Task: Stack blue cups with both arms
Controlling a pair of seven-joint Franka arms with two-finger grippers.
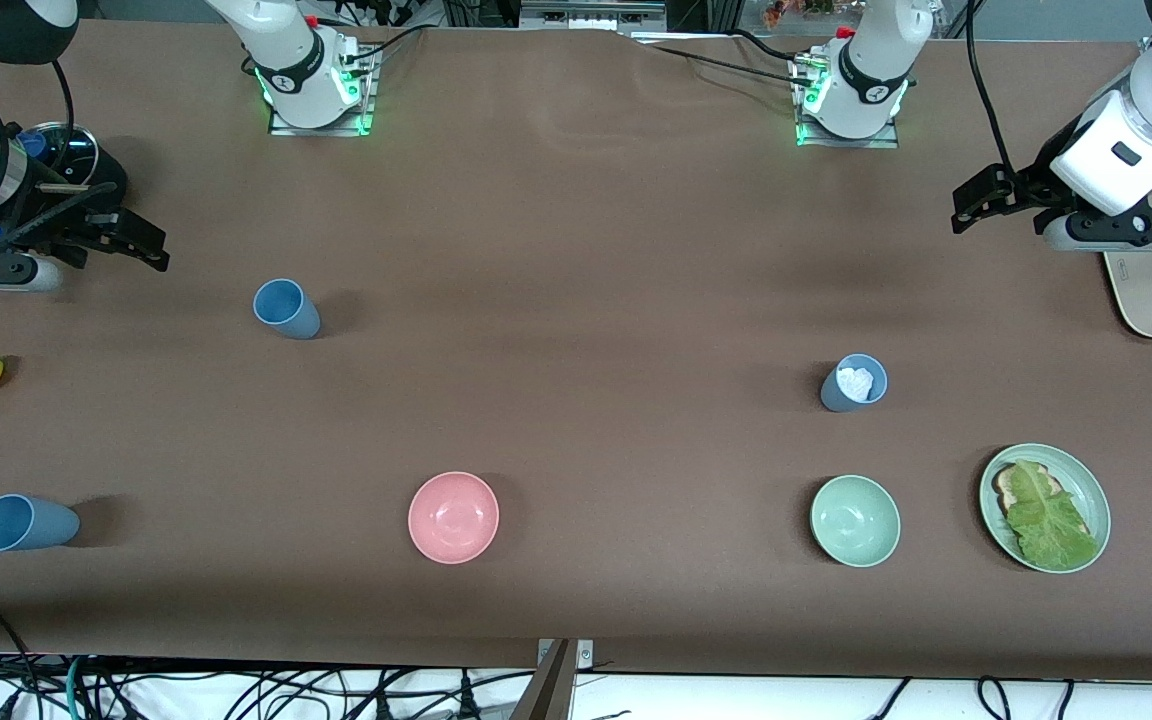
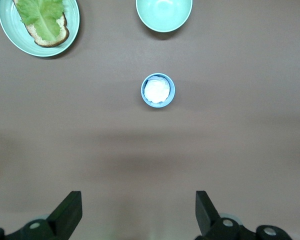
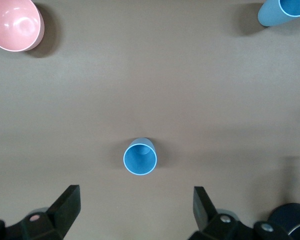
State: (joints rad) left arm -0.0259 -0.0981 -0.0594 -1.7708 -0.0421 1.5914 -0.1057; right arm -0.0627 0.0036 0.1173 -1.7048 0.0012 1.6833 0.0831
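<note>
Pink bowl sits nearest the front camera; using it as reference. One blue cup stands level with it, toward the right arm's end. Second blue cup farther back, same end. Third blue cup, white stuff inside, farther back toward the left arm's end. Left gripper and right gripper both hover spread wide, empty.

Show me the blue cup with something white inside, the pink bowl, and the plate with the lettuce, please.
blue cup with white stuff [image 1: 853,383], front view, on its white filling.
pink bowl [image 1: 453,517], front view, middle of its hollow.
plate with lettuce [image 1: 1090,489], front view, bare green rim beside the leaf.
</note>
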